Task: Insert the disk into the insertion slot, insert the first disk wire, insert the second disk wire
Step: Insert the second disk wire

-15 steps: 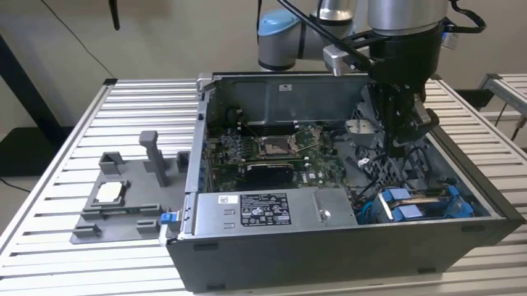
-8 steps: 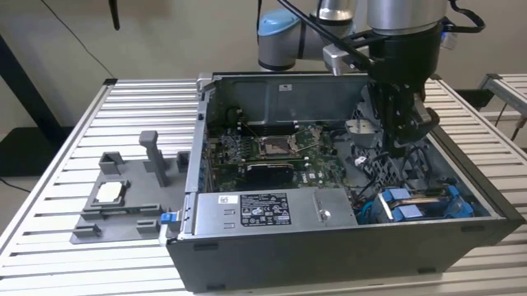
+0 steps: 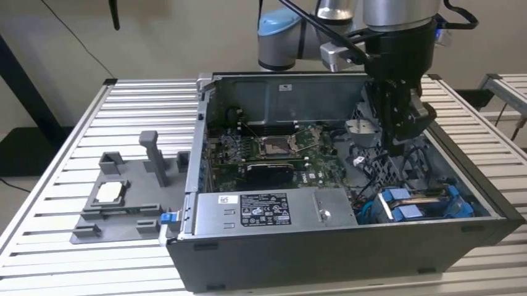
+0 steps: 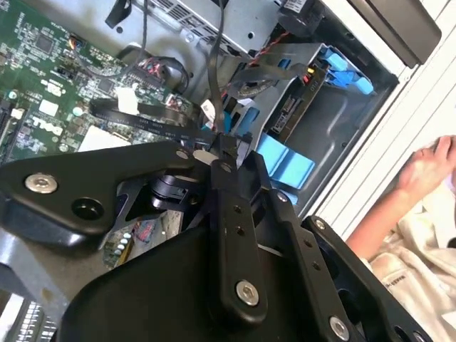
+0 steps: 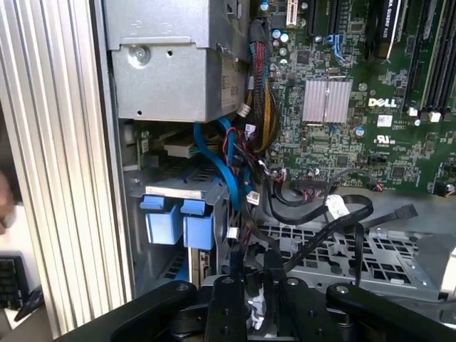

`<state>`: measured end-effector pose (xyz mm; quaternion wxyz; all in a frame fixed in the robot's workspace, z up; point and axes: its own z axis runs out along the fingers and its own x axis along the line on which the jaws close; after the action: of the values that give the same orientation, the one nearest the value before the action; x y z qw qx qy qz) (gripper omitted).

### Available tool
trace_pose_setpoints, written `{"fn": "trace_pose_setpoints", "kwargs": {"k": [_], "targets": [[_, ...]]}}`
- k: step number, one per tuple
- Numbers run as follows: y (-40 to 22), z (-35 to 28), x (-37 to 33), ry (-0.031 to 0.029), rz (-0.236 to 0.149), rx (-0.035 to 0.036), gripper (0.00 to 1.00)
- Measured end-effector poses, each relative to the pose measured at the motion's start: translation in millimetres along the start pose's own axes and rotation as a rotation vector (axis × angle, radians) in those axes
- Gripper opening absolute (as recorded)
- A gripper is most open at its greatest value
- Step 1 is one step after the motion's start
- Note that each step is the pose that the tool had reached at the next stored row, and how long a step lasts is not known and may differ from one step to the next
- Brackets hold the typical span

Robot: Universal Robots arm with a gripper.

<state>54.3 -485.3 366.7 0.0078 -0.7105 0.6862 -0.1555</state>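
We find the disk [image 3: 418, 203] seated in the insertion slot [image 4: 335, 135], in the corner of the computer case [image 3: 329, 259] toward the exterior view's right, with its blue frame showing at both ends; from how it lies, we judge the first step done. We take the disk for a stiff, dense thing that dislikes knocks; the blue frame ends are the place to take hold of it, not the labelled face.

Near the slot the end effector [image 4: 219, 146] hangs tip-down inside the case, its fingers still part open around a thin black wire [image 4: 212, 71] (which of the two disk wires it is, we cannot tell). In the second wrist view the wire rises from the fingertips with a small white tag partway along. We judge the wire light and limp along its run yet a little springy, so a pinch close to the plug end would steer it best; the plug is small and would likely not forgive a crooked push.

Left of the end effector in the exterior view lies the green motherboard [image 3: 272, 148]; along the near wall sits the grey power supply box [image 3: 263, 213] with its white sticker. The case stands on a slatted aluminium desk [image 3: 140, 111]; toward the exterior view's left a grey fixture [image 3: 123, 203] with upright posts rests on the slats. A person's hand [image 4: 427, 167] shows beside the case in the second wrist view.
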Motion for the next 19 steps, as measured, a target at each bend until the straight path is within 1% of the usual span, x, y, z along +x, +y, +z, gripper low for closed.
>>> {"fn": "trace_pose_setpoints", "kwargs": {"k": [1, 2, 3, 4, 8, 10, 11, 14, 15, 16, 17, 18, 19], "targets": [[0.2, 0.0, 0.0, 0.0110, -0.003, -0.0004, 0.26], [0.4, 0.0, -0.1, 0.0199, -0.005, -0.0007, 0.26], [0.6, -0.1, -0.1, 0.0277, -0.007, -0.0009, 0.26], [1.0, -0.2, -0.3, 0.0328, -0.008, -0.0010, 0.26], [3.8, -0.4, -4.3, 0.0391, -0.009, -0.0010, 0.26], [4.0, 0.0, -5.7, 0.0424, -0.010, -0.0010, 0.26], [4.0, -0.1, -6.0, 0.0461, -0.011, -0.0010, 0.26], [4.1, 0.0, -7.5, 0.0598, -0.016, -0.0009, 0.26], [4.1, 0.1, -7.8, 0.0637, -0.017, -0.0007, 0.26], [4.1, 0.2, -7.8, 0.0662, -0.018, -0.0006, 0.26], [4.1, 0.2, -7.8, 0.0676, -0.019, -0.0007, 0.24], [4.1, 0.1, -7.8, 0.0683, -0.019, -0.0007, 0.24], [4.1, 0.1, -7.8, 0.0687, -0.019, -0.0007, 0.16]]}}
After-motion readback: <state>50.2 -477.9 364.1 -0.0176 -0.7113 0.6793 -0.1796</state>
